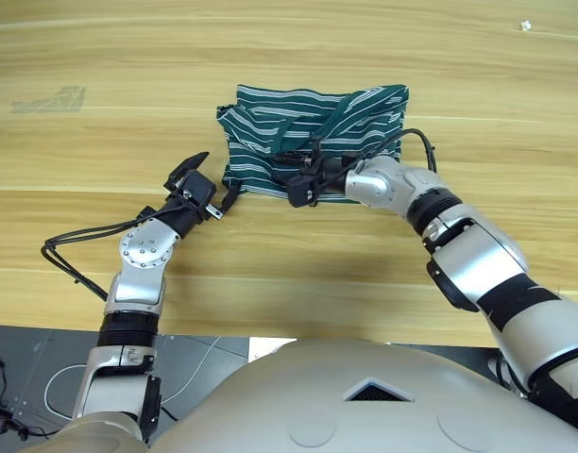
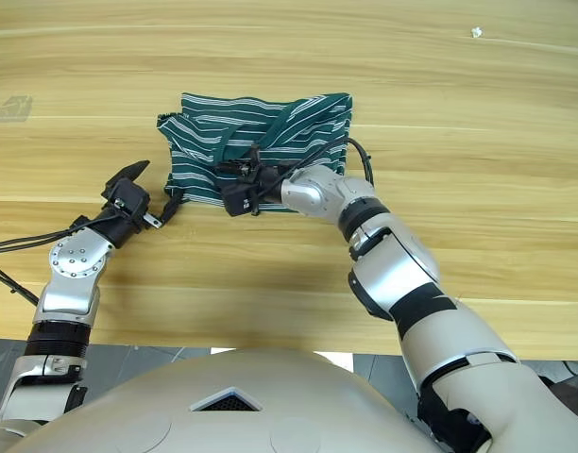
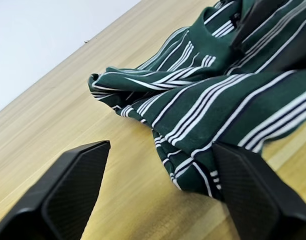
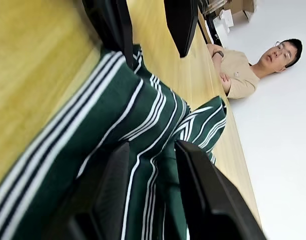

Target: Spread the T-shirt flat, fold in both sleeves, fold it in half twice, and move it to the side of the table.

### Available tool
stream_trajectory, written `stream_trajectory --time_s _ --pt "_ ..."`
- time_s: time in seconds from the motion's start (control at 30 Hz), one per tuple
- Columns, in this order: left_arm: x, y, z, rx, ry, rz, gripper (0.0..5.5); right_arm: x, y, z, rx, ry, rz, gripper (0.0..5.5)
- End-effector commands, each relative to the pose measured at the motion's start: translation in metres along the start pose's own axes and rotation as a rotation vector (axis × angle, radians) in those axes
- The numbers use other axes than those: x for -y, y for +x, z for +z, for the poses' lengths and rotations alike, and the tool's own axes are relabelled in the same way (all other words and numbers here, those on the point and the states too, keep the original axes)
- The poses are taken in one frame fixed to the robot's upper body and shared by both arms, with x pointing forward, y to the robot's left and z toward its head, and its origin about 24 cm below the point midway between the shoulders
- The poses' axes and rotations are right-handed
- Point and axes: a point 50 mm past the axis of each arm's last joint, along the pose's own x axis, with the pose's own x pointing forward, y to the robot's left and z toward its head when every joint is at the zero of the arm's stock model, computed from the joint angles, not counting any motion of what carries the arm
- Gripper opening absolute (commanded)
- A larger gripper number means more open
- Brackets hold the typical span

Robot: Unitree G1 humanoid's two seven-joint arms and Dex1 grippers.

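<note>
Pale wood-plank surface (image 1: 128, 57), grain running crosswise; faint grey smudge (image 1: 48, 99) toward the left, white scrap (image 1: 525, 25) far right. Grey floor (image 1: 43, 359) with cables (image 1: 62, 377) below the near edge; white wall (image 3: 33, 30) beyond. Mid-surface, T-shirt (image 1: 308, 123): green, white-striped, folded to a rough rectangle, left edge rumpled. Left gripper (image 1: 206, 184) just beside its near left corner, jaws wide apart, holding nothing. Right gripper (image 1: 303, 177) on the near edge, jaws narrowly parted over the cloth; unclear whether any fabric is pinched.
</note>
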Motion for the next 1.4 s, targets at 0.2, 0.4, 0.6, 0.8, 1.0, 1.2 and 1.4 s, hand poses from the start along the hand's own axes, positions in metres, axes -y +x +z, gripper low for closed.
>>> stream_trajectory --time_s 0.2,0.4,0.6,0.8,1.0,1.2,1.4 --pt "0.013 0.0 -0.012 -0.066 0.0 -0.063 3.78 0.024 -0.001 -0.019 -0.194 -0.002 -0.116 1.67" --pt "0.026 0.009 -0.016 -0.077 0.012 -0.129 3.78 0.044 -0.007 -0.033 -0.328 0.015 -0.149 1.67" --pt "0.028 0.021 -0.013 -0.061 0.025 -0.147 3.78 0.072 -0.03 -0.055 -0.513 -0.014 -0.175 1.67" --pt "0.026 0.025 -0.013 -0.053 0.039 -0.155 3.78 0.137 -0.074 -0.071 -0.689 -0.022 -0.399 1.67" --pt "0.027 0.021 -0.016 -0.059 0.024 -0.148 3.78 0.182 -0.111 -0.073 -0.745 0.06 -0.671 1.67" --pt "0.024 0.017 -0.016 -0.056 0.026 -0.125 3.78 0.141 -0.103 -0.082 -0.667 0.143 -0.555 1.67" --pt "-0.026 -0.019 -0.005 -0.053 0.141 0.01 3.78 0.076 -0.102 -0.093 -0.631 0.193 -0.33 1.67"
